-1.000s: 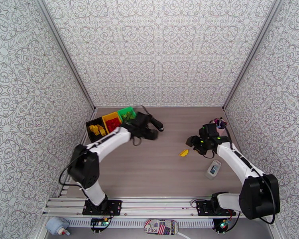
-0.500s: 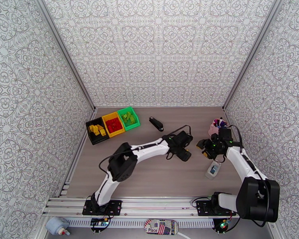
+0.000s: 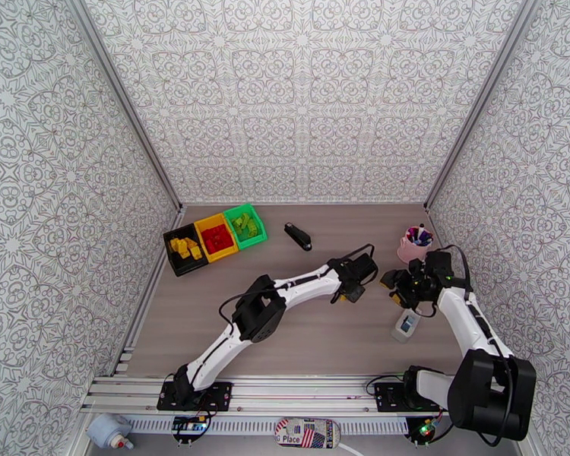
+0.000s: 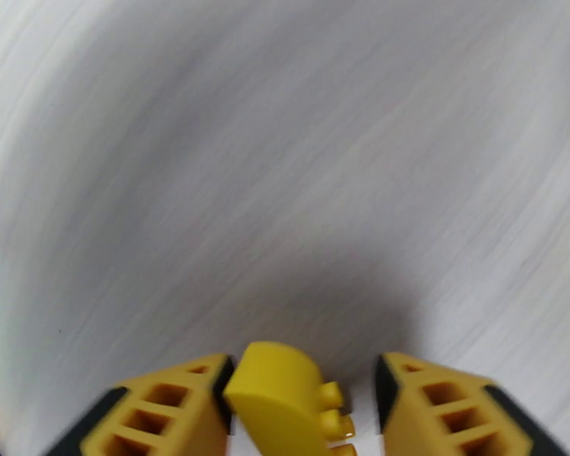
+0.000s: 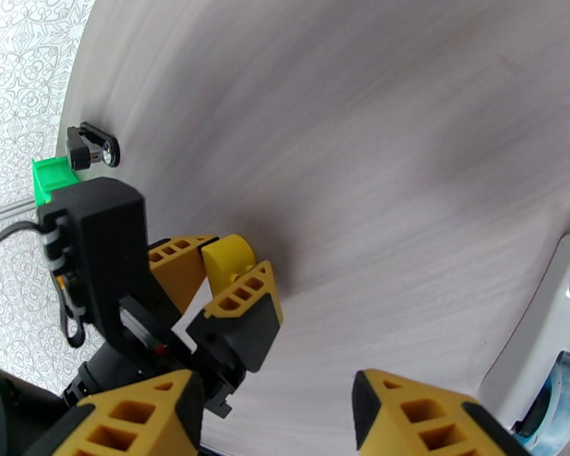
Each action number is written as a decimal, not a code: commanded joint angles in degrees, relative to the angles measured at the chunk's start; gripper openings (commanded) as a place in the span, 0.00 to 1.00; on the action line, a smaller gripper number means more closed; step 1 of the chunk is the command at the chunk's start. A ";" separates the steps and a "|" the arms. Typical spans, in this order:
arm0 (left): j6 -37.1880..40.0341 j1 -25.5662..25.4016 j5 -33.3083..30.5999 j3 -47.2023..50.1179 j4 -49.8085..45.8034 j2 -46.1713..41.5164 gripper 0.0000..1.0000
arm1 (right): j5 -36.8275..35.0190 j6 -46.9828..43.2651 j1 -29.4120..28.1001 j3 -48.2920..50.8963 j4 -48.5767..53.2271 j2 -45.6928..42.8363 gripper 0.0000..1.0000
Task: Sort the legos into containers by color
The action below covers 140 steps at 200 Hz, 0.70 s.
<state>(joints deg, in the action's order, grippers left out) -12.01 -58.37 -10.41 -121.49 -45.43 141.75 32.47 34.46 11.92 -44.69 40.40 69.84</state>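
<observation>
A yellow lego [image 4: 285, 400] lies on the table between the fingers of my left gripper [image 4: 304, 366]. The gripper is open: the lego touches the left finger and a gap remains on the right. From above, the left gripper [image 3: 353, 289] reaches far right of the bins. In the right wrist view the lego [image 5: 228, 260] sits between the left gripper's fingers [image 5: 239, 302]. My right gripper [image 3: 391, 289] hovers open and empty just right of it, and shows open again in its wrist view [image 5: 273, 385]. The black bin [image 3: 169, 256], yellow bin [image 3: 226, 251] and green bin [image 3: 261, 237] hold sorted legos at the far left.
A black stapler-like object [image 3: 298, 236] lies right of the bins. A pink cup of pens [image 3: 414, 243] stands behind the right gripper. A white device [image 3: 406, 324] lies by the right forearm and also shows in the right wrist view [image 5: 558, 336].
My left arm swung from the bins rightward across the table and lowered its open fingers around the yellow lego. The right gripper backed off to the right.
</observation>
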 commanded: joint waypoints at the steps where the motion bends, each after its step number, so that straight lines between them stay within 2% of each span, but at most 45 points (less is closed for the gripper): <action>1: -0.72 -0.11 -1.40 0.78 -1.02 -0.53 0.39 | 1.92 -0.88 0.46 1.16 0.49 -1.44 0.57; 28: -1.55 0.29 -0.23 3.82 0.38 -2.69 0.32 | 2.49 -0.55 0.47 1.49 0.18 -2.41 0.57; 70: -4.76 3.49 2.83 11.66 4.43 -9.79 0.29 | 2.91 2.25 -2.05 3.02 -2.20 -4.67 0.59; 97: -7.87 8.09 5.21 20.29 8.69 -18.20 0.28 | -0.38 7.00 -11.68 3.26 -6.28 -4.92 0.60; 121: -11.41 14.69 7.96 29.21 12.76 -26.49 0.25 | -6.21 11.92 -24.55 0.82 -10.48 -2.43 0.61; 140: -14.24 21.23 9.99 37.15 15.67 -33.35 0.24 | -9.61 14.56 -35.10 -3.64 -13.49 2.94 0.61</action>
<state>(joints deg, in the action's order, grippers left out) -21.06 -44.14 -4.05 -91.48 -35.33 116.71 28.95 43.44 -13.61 -43.20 32.86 67.51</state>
